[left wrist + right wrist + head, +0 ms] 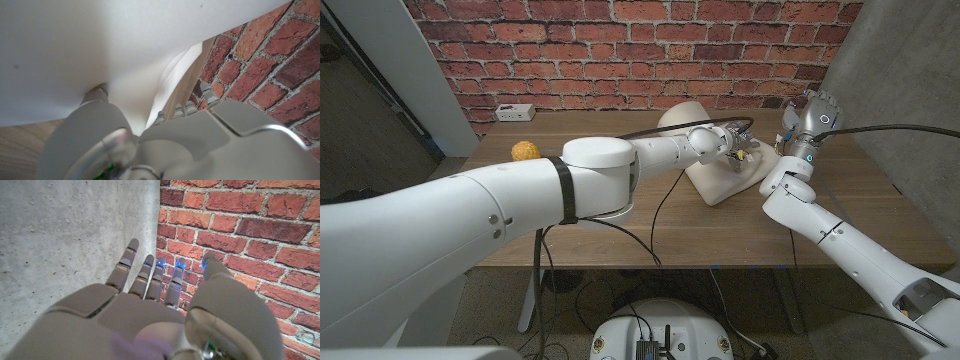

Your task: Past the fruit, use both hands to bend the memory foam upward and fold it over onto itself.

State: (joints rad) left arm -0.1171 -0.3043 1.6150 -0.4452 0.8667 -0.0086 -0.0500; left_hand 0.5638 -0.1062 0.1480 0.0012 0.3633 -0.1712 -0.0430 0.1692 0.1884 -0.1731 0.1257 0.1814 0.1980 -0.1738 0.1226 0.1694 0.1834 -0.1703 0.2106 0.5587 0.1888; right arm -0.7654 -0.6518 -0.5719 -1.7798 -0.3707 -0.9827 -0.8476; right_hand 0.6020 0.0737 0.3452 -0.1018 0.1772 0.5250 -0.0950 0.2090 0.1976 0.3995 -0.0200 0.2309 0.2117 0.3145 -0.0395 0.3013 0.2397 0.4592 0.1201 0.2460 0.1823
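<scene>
At the far left of the wooden worktop (880, 190) a small white box lies against the brick wall (620, 50), and nearer the left edge sits the yellow-orange fruit (525, 151), round and dimpled. Well to its right, past the middle of the worktop, lies the memory foam (735, 178): a thick, cream-white slab, smooth and matte, with rounded edges. Its far part is bent upward into a soft curved hump (685, 115) near the wall, while the near part lies flat on the wood. The left hand (732, 143) reaches across to the foam and presses into it; in the left wrist view only the thumb meets the pale surface, the other fingers open beyond its edge, with a folded layer showing beside the bricks. Whether it truly grips the foam, I cannot tell. Further right, the right hand (813, 114) is raised above the worktop, clear of the foam, fingers (150, 272) spread and holding nothing.
</scene>
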